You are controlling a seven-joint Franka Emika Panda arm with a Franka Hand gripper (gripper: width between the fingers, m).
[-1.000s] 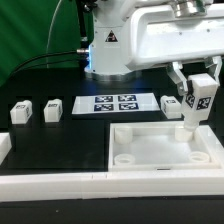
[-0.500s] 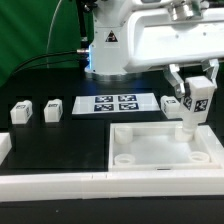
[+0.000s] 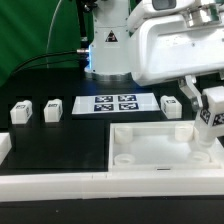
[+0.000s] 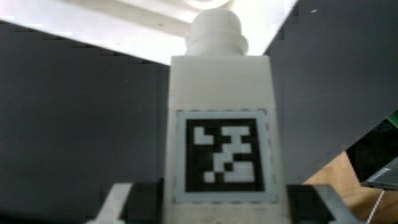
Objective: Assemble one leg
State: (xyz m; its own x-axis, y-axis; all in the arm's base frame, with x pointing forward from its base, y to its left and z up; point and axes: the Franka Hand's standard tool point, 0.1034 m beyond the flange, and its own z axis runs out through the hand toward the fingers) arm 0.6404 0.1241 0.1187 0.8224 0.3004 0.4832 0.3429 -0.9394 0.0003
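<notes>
My gripper point(image 3: 206, 98) is shut on a white leg point(image 3: 212, 120) with a black-and-white marker. It holds the leg upright above the large white tray's point(image 3: 150, 132) corner on the exterior view's right. In the wrist view the leg point(image 4: 219, 110) fills the middle, its peg end pointing away, clamped between the two fingers point(image 4: 125, 205). Three more legs lie on the black table: two on the exterior view's left point(image 3: 20, 113) point(image 3: 52, 109) and one point(image 3: 171, 106) just behind the tray.
The marker board point(image 3: 112, 103) lies behind the tray. The robot base point(image 3: 105, 45) stands at the back. A white rail point(image 3: 50, 185) runs along the front edge, and a white block point(image 3: 4, 148) sits at the exterior view's far left.
My gripper has moved with the leg toward the exterior view's right.
</notes>
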